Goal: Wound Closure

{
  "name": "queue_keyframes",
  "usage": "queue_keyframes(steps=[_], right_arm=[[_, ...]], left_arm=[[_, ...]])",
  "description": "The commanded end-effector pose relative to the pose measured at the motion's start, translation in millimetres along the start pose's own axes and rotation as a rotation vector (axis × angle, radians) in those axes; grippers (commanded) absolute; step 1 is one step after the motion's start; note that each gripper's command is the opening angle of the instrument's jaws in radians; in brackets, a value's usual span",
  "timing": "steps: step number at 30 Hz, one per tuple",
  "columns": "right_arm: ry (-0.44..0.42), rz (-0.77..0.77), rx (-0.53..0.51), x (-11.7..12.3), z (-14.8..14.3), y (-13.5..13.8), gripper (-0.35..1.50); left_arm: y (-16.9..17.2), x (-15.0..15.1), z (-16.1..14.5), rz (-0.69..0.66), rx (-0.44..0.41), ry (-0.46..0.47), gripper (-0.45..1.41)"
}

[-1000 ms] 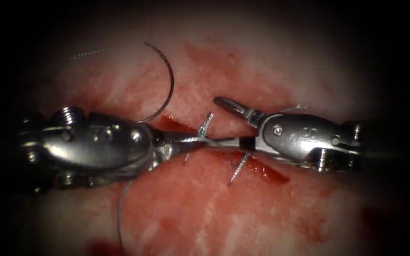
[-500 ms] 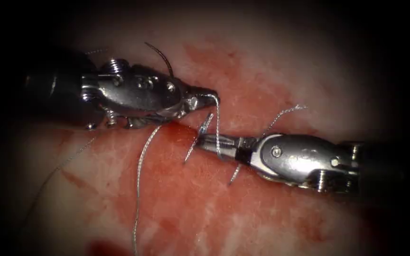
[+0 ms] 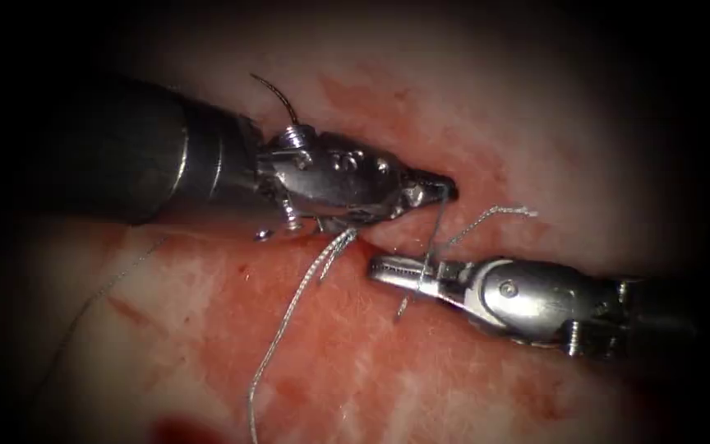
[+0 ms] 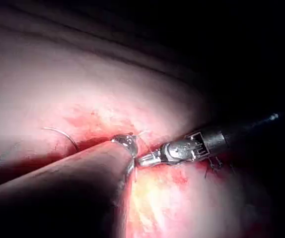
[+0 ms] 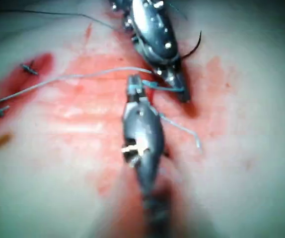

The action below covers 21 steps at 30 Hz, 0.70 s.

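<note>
Your left tool (image 3: pixel 441 187) sits above and just left of your right tool (image 3: pixel 388 267); thread (image 3: pixel 431 234) spans between them. Needle (image 3: pixel 279 94) lies behind your left tool, on the tissue (image 3: pixel 388 370).

Both tools (image 3: pixel 421 187) (image 3: pixel 396 270) polished glossy metal; thread (image 3: pixel 289 316) fine, twisted, pale; tissue (image 3: pixel 421 370) moist, glistening; needle (image 3: pixel 277 90) dark metal.
</note>
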Motion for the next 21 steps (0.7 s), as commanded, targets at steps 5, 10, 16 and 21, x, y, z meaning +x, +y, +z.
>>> queue_keyframes(steps=[5,10,16,21], right_arm=[[0.104,0.086,-0.095,-0.1,-2.8,1.5,-0.35],[0.161,0.133,-0.121,0.1,-2.9,1.8,-0.35],[0.170,0.139,-0.119,0.1,-2.6,0.8,-0.27],[0.170,0.146,-0.121,0.6,-3.8,1.1,-0.23]], left_arm=[[0.5,-0.7,1.2,0.009,-0.017,0.008,-0.35],[1.0,-2.0,2.9,0.019,-0.012,0.008,-0.35],[0.9,-2.7,3.9,-0.019,-0.011,0.012,-0.35],[0.5,-2.1,3.1,-0.023,0.001,0.009,-0.35]])
